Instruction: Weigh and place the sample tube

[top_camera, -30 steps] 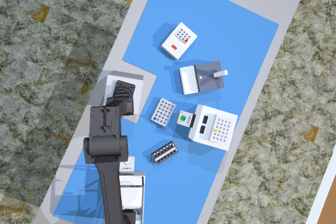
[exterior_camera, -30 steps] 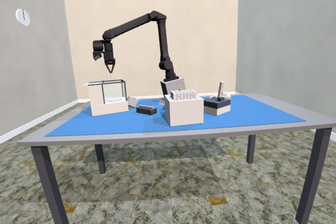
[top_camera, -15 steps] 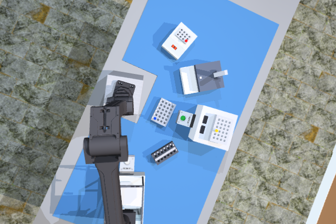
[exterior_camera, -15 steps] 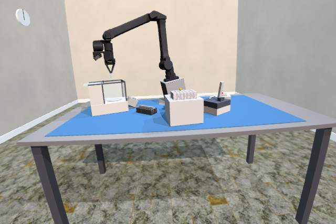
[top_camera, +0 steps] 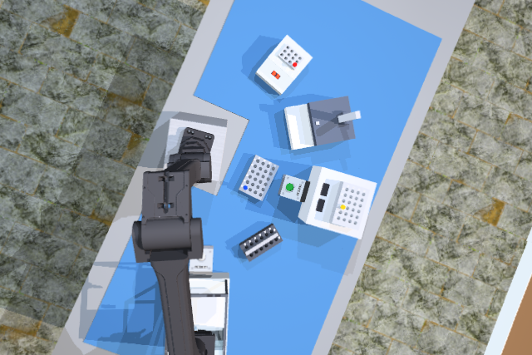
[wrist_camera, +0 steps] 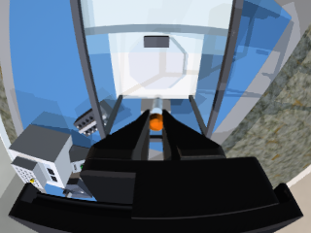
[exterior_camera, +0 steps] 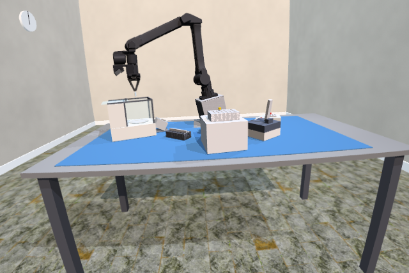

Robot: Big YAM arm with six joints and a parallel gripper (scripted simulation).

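My gripper (exterior_camera: 134, 89) (wrist_camera: 155, 115) is shut on tube A at its orange cap (wrist_camera: 155, 122). The clear tube (exterior_camera: 135, 94) hangs upright, its lower end near the rim height of the balance (exterior_camera: 133, 131) (top_camera: 209, 312). In the wrist view the pan (wrist_camera: 157, 68) lies ahead of the tube. The balance's door (exterior_camera: 113, 101) (wrist_camera: 156, 42) stands slid back, its dark handle showing. The sloping PRINT panel (top_camera: 200, 263) is partly hidden by the arm. The dry block (top_camera: 283, 63) holds a red-capped tube (top_camera: 294, 64). The SP lever (top_camera: 348, 116) (exterior_camera: 268, 109) stands raised.
The rack (top_camera: 258, 177) holds a blue-capped tube. The magnet block (top_camera: 260, 242) (exterior_camera: 178, 133) is beside the balance. The mixer (top_camera: 315, 218) (exterior_camera: 224, 136) has a yellow-capped tube (top_camera: 342, 207). The spectrophotometer (top_camera: 299, 126) stands between mixer and dry block. Dark posts and rails edge the glass box.
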